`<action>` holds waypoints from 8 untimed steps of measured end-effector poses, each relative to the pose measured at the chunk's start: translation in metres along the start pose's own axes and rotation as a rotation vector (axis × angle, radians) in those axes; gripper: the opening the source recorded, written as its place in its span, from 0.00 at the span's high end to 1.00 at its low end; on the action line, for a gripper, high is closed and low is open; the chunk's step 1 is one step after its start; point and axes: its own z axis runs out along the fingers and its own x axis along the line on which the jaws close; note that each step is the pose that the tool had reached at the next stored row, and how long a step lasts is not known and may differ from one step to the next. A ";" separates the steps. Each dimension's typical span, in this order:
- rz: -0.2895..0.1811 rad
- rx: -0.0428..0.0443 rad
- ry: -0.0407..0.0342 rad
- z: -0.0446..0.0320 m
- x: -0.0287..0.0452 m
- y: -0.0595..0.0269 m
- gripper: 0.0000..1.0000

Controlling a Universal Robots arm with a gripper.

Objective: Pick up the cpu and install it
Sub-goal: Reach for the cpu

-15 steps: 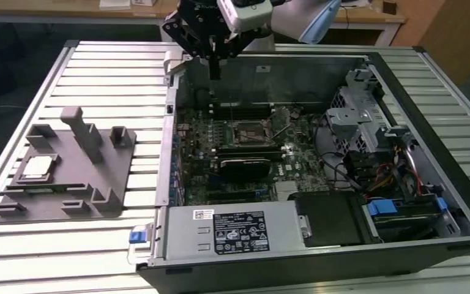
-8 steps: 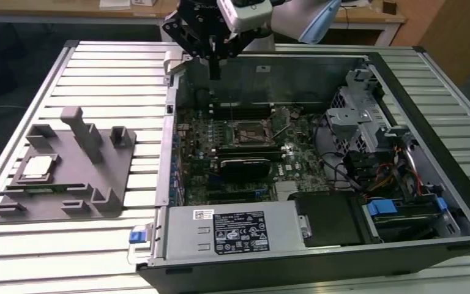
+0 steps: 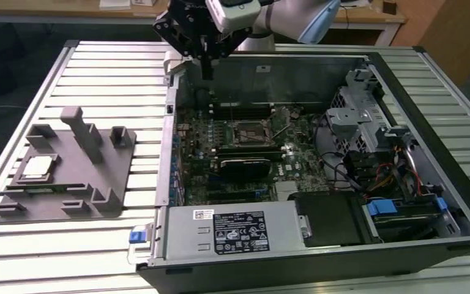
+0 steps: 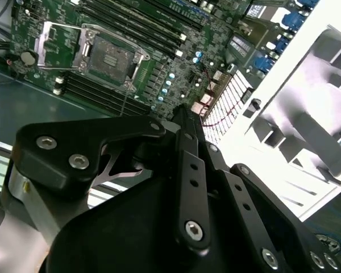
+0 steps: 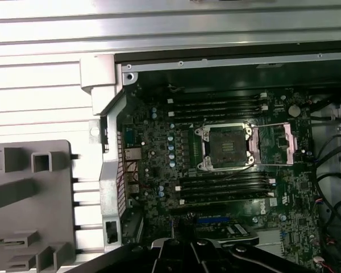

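Observation:
The cpu (image 3: pixel 37 167), a small pale square chip, lies flat in a recess of the grey fixture tray (image 3: pixel 96 184) on the exterior view's left. My gripper (image 3: pixel 208 73) hangs above the far corner of the open computer case, well away from the cpu, fingers pointing down. In the second wrist view the gripper (image 4: pixel 184 115) is shut with nothing between its fingers. The motherboard's cpu socket (image 3: pixel 249 133) stands open and bare, also seen as the socket (image 5: pixel 226 147) and the socket (image 4: pixel 111 57), with its metal load plate (image 5: pixel 276 145) flipped aside.
The open computer case (image 3: pixel 398 98) lies on a slatted metal table (image 3: pixel 96 67). A power supply (image 3: pixel 231 229) lies along the case's near side, and a drive cage (image 3: pixel 361 107) and cable bundles (image 3: pixel 357 168) crowd the exterior view's right. The tray's upright posts (image 3: pixel 84 131) stand near the cpu.

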 end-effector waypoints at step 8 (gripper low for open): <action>0.000 -0.0002 -0.0014 -0.0005 0.0201 -0.0015 0.89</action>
